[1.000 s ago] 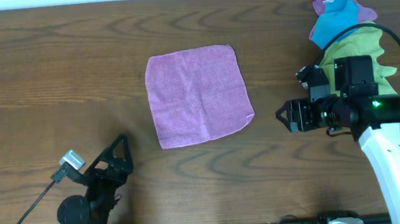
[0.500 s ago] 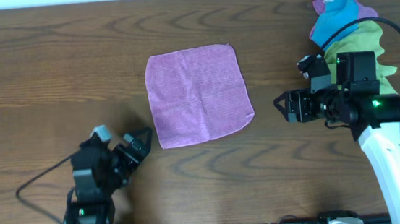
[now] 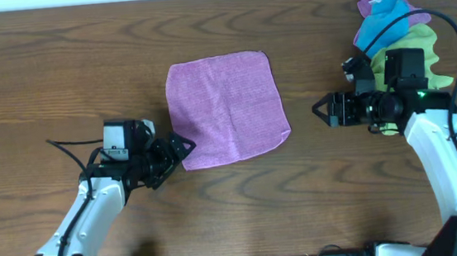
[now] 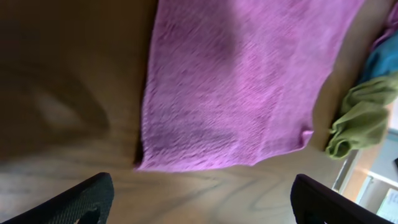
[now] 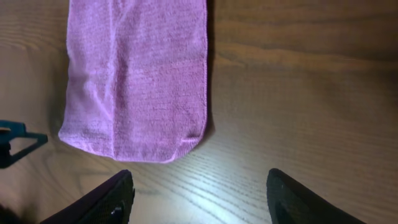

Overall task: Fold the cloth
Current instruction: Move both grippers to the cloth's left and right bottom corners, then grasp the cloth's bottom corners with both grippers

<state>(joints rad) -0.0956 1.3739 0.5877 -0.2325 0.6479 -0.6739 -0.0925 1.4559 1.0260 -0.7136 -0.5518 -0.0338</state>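
The cloth lies flat and open on the table, near the middle. It is a purple square with no fold in it. So the folding has not begun, and all of the job is left to do.

The left gripper is low by the near left corner of the cloth, just beside its edge. It does not hold the cloth. Its fingers are spread wide with nothing between them, and its wrist camera shows the cloth's corner just ahead.

The right gripper is off to the right side of the cloth, with bare wood in between. Its fingers are spread apart too, and it holds nothing. It points at the cloth's right edge.

A pile of other cloths sits in the far right corner, well apart from the purple square.

I think the next thing is for each gripper to take hold of an edge or corner, then lift one side over the other
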